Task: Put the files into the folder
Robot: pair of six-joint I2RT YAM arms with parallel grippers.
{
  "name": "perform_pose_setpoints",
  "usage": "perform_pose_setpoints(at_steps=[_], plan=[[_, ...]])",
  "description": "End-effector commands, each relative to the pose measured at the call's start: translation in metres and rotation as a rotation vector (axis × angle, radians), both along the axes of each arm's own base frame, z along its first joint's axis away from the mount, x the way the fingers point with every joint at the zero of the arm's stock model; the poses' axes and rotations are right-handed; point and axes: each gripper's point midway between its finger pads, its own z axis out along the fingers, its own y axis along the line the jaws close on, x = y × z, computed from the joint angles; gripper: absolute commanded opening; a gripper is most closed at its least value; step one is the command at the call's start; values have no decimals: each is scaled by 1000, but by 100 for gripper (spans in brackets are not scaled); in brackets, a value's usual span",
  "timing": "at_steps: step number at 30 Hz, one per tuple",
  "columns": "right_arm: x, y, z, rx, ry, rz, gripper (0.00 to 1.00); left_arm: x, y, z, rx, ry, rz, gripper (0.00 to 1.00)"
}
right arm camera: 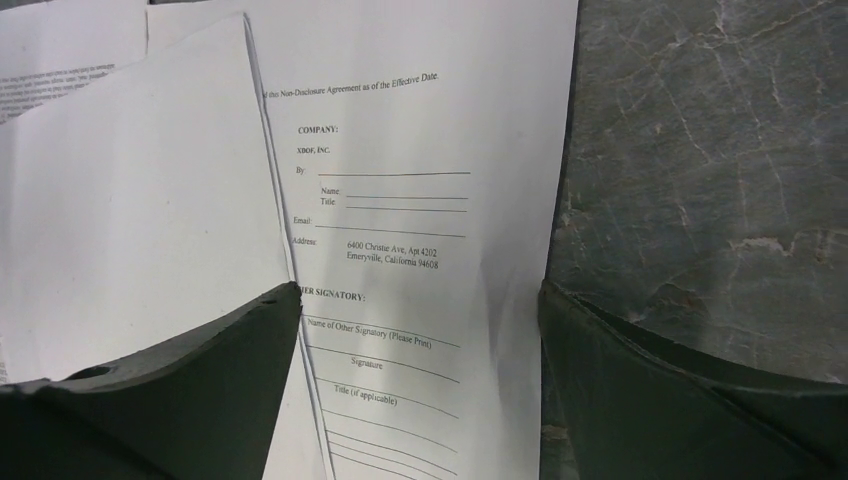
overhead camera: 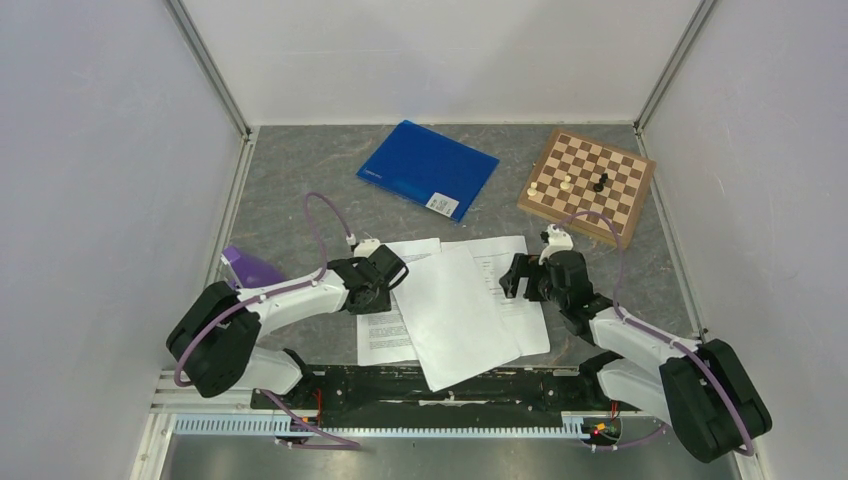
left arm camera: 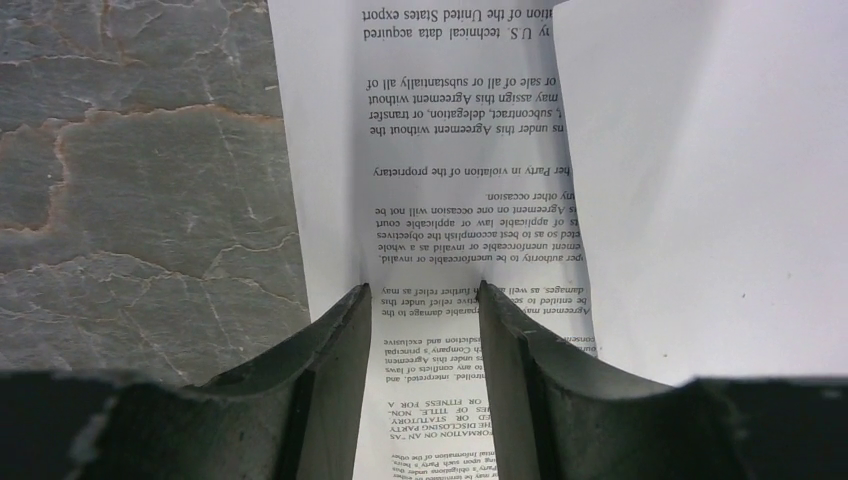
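While your left tool (left arm camera: 425,290) sits half apart and right tool (right arm camera: 420,288) wide apart over the files (overhead camera: 460,310), a flat pinch may crumple or snag just one sheet.

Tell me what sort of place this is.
Probably a robot test cell: white walls box in a grey table, two robot arms are mounted at its near edge, and papers, a folder and a chessboard lie as props.

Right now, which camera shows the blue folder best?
The top view: the folder lies there whole, nothing covering it, label visible. Both wrist views miss it, showing only papers and table.
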Motion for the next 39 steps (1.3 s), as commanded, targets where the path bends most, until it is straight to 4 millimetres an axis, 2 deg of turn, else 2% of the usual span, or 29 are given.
perform_pose_setpoints(at_steps=[1, 4, 8, 11, 15, 17, 23, 27, 31, 32, 33, 35, 39], plan=[[-55, -52, -47, -242, 263, -98, 94, -1, -6, -10, -29, 16, 7, 49], [-37, -47, -18, -230, 183, -100, 98, -2, -5, -10, -37, 13, 21, 47], [-33, -39, 2, -260, 148, -73, 98, 2, -7, 6, -55, -19, 18, 46], [-41, -14, 8, -238, 140, 2, 98, 10, -5, 28, -46, -58, 18, 48], [-62, 15, 5, -189, 168, 94, 98, 14, 15, 45, -22, -97, 61, 51], [-71, 22, 2, -175, 180, 121, 98, 12, 23, 44, -26, -92, 79, 51], [-85, 39, 5, -172, 186, 177, 98, -3, 32, 20, -25, -30, 105, 34], [-70, 14, 22, -298, 120, 80, 98, -5, 39, 18, -12, -42, 129, 28], [-59, -6, 38, -399, 77, 9, 98, 1, 49, 34, 17, -103, 157, 28], [-58, -6, 41, -402, 77, 8, 98, 3, 54, 38, 31, -122, 170, 32], [-60, -1, 43, -381, 81, 27, 98, 4, 59, 41, 47, -135, 185, 38], [-65, 22, 44, -288, 93, 105, 98, 5, 68, 41, 60, -141, 226, 43], [-84, 57, 36, -188, 138, 214, 98, 1, 78, 19, 0, -77, 301, 46]])
